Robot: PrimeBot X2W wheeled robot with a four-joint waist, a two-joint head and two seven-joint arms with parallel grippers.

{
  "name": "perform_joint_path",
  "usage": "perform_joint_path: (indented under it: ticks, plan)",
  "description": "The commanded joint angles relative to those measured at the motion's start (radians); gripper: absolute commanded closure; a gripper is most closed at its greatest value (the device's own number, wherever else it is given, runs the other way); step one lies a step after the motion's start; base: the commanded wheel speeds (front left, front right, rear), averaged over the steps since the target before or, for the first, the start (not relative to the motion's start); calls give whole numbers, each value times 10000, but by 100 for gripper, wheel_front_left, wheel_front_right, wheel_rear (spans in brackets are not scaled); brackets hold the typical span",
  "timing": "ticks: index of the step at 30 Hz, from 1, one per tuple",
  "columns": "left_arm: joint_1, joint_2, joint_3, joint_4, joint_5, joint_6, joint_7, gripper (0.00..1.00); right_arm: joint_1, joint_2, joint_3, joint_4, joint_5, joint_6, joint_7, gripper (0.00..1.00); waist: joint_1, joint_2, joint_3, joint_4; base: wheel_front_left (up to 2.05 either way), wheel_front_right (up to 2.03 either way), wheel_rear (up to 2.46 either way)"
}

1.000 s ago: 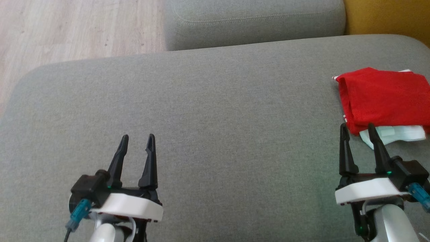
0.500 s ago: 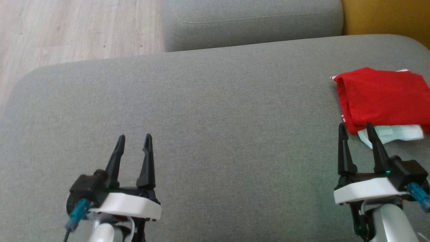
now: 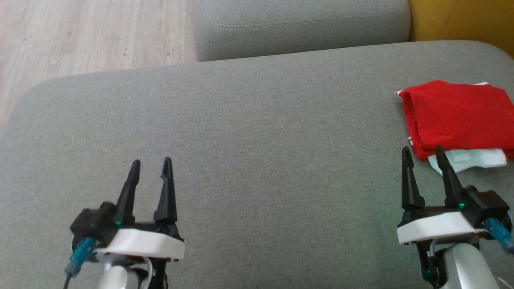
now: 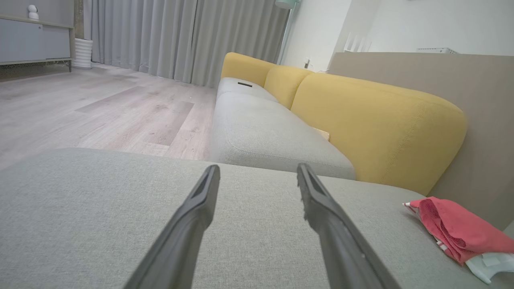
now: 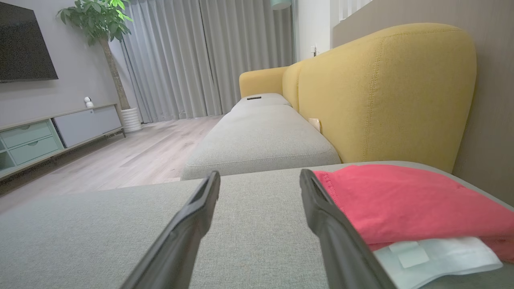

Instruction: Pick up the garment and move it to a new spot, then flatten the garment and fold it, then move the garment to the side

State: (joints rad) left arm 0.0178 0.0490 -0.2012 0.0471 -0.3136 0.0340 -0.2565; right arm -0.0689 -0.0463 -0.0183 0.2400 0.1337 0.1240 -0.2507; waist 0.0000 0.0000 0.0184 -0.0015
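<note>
At the lower left of the head view, the left hand (image 3: pixel 151 160) hangs released over the grey sofa cushion (image 3: pixel 257 132), holding nothing. At the lower right, the right hand (image 3: pixel 422 148), also released and empty, sits just beside the folded red garment (image 3: pixel 457 114) at the frame's right edge. The garment looks folded and set aside already, so the hand should back away without snagging its near corner.
</note>
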Motion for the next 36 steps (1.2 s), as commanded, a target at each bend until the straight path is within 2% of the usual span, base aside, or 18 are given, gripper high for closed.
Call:
perform_joint_path:
  ticks: [1, 8, 9, 16, 36]
  plan:
    - [-241, 12, 458, -363, -117, -7, -53, 0, -266, -40, 265, -369, 60, 67, -109, 0, 0, 0, 5, 1, 0, 0, 0]
    - [-227, 12, 526, -240, -519, -99, -53, 0, -268, -39, 270, -333, 55, 67, -110, 0, 0, 0, 2, 6, 0, 0, 0]
    - [8, -2, 179, 85, -517, -79, 0, 100, 0, 0, 17, 0, -1, 0, 0, 100, 0, 0, 3, 5, 0, 0, 0]
    - [84, 6, 197, 511, -858, -108, 70, 100, 49, 12, -12, 414, 376, -8, 127, 100, 0, 0, -1, 5, 0, 0, 0]
    - [-155, 130, 528, 801, -2990, -367, 549, 100, 1, 4, -151, 327, 2748, 5, 692, 100, 0, 0, -26, 7, 0, 0, 0]
